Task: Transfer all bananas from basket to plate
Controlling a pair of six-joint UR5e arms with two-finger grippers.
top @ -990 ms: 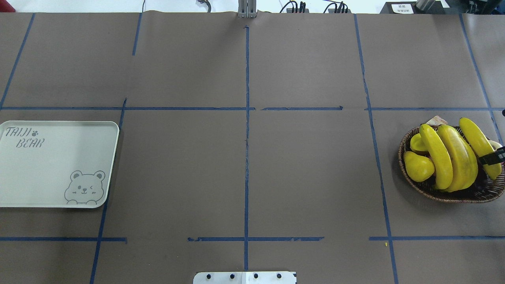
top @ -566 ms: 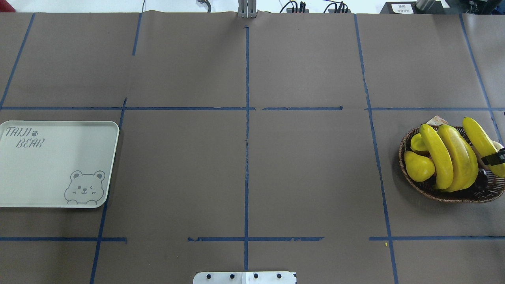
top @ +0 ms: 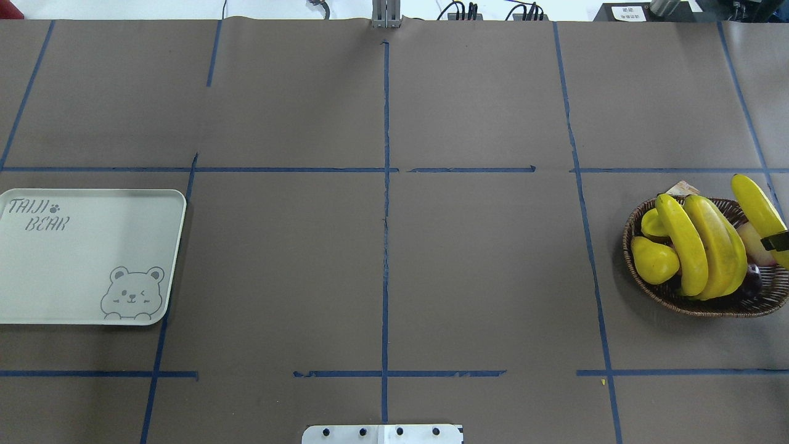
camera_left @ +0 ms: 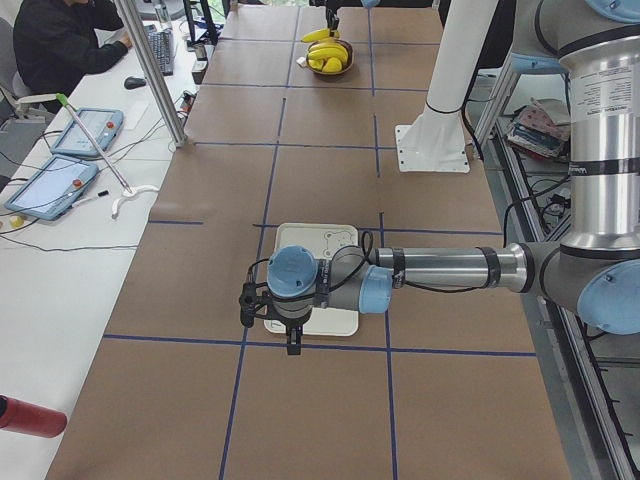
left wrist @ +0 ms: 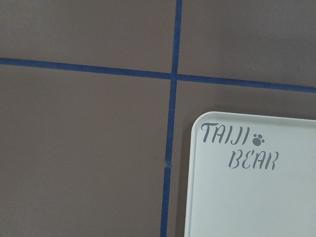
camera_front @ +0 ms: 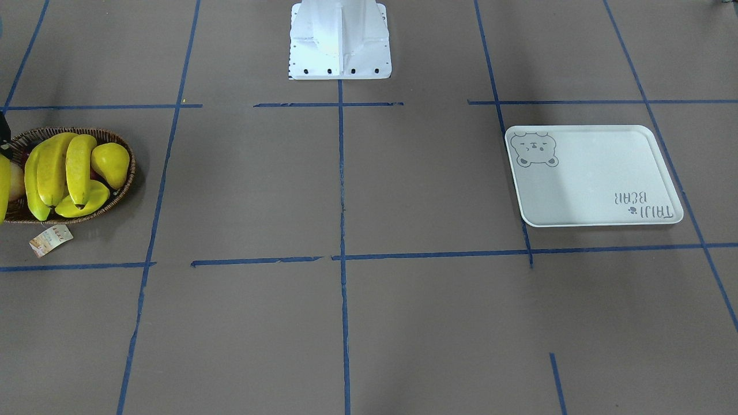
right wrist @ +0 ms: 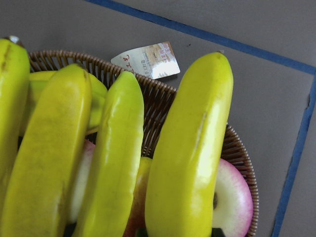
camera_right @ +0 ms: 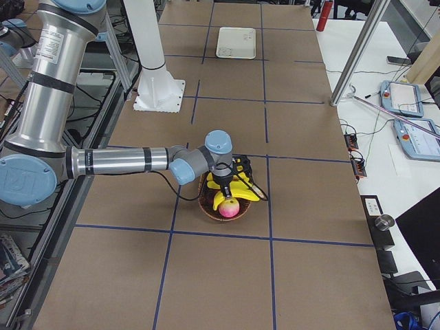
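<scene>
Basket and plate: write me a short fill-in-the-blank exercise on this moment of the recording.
Of the bananas, ___ lie on the plate. The right gripper is shut on ___ banana, raised over the basket. The paper tag lies ___ the basket.
Missing words: none; one; outside.

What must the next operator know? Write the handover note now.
Right gripper: shut on one banana, held over the basket.
Left gripper: above the plate's edge; open or shut cannot be told.
Done: no banana on the plate yet.
Left: bring this banana to the plate, then the three other bananas from the basket.
</scene>
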